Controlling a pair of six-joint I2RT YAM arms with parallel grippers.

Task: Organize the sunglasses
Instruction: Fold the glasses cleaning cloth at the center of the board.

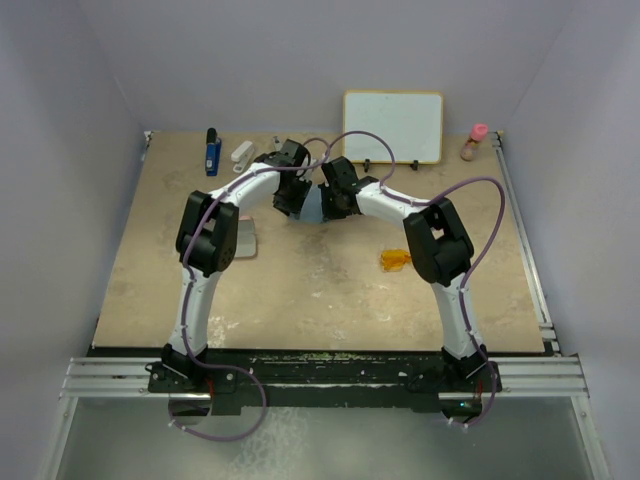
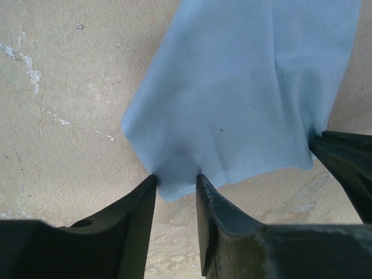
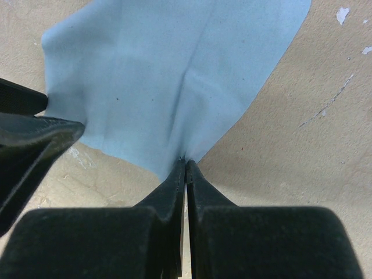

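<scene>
The sunglasses [image 1: 395, 261], small with orange-amber lenses, lie on the table right of centre, beside my right arm's elbow and away from both grippers. Both grippers meet over a light blue cloth [image 1: 313, 207] at the middle back. My right gripper [image 1: 333, 205] is shut on one corner of the cloth [image 3: 174, 87], as the right wrist view [image 3: 185, 160] shows. My left gripper [image 1: 297, 205] has its jaws apart, with another cloth corner [image 2: 244, 93] lying between the fingertips in the left wrist view [image 2: 176, 177]. The cloth lies flat on the table between the two.
A pink glasses case [image 1: 246, 240] lies left of centre, partly hidden behind my left arm. A whiteboard [image 1: 393, 126] stands at the back wall, with a pink-capped bottle [image 1: 475, 142] at the back right. A blue object [image 1: 212, 152] and a white one [image 1: 243, 152] lie at the back left.
</scene>
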